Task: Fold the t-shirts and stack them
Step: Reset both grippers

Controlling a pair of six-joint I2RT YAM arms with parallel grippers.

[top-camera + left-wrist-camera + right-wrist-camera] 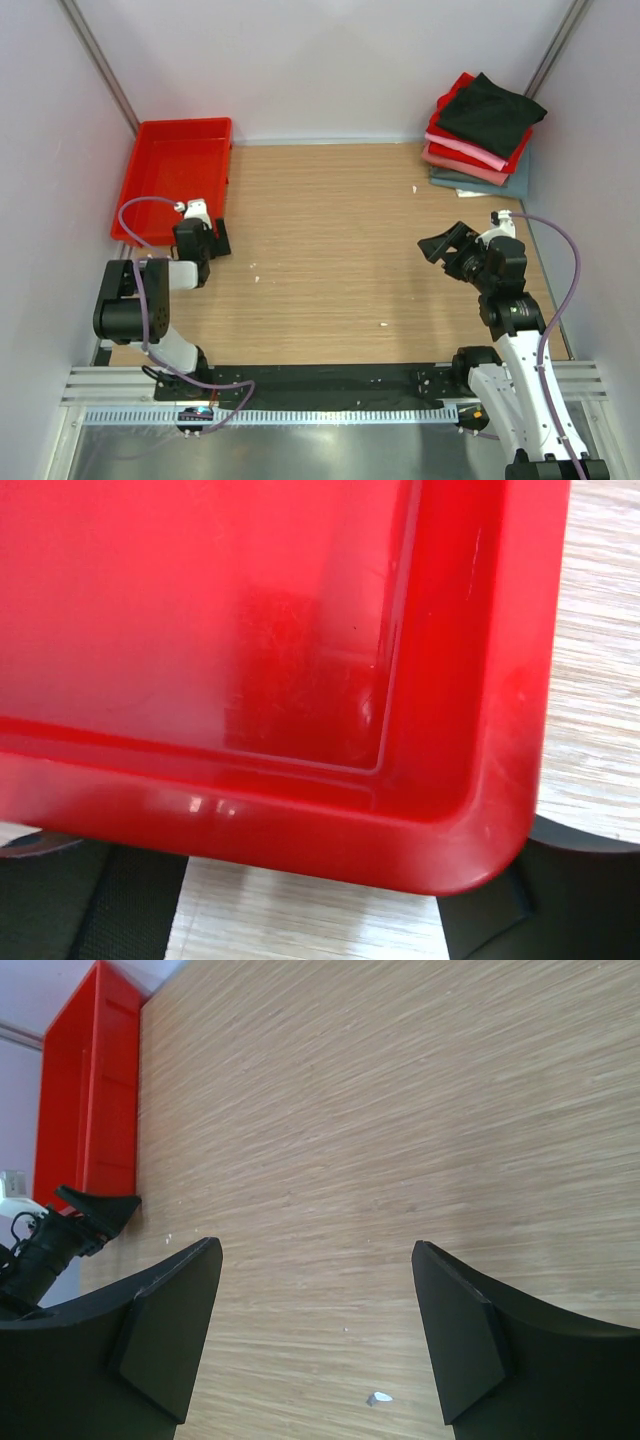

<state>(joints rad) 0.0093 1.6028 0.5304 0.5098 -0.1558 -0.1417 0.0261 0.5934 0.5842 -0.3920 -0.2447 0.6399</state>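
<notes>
On the table (330, 230), far right | t-shirts (480, 140) are stacked, black uppermost | left tool (215, 237), right tool (445, 245) are held spread, empty, as if done

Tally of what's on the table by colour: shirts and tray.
black t-shirt: 1
red t-shirt: 2
pink t-shirt: 1
dusty-rose t-shirt: 1
grey-teal t-shirt: 1
red tray: 1
Total: 7

Wooden table (340, 240) with red tray (185, 124) far left, stack of t-shirts (482, 135) far right
</notes>
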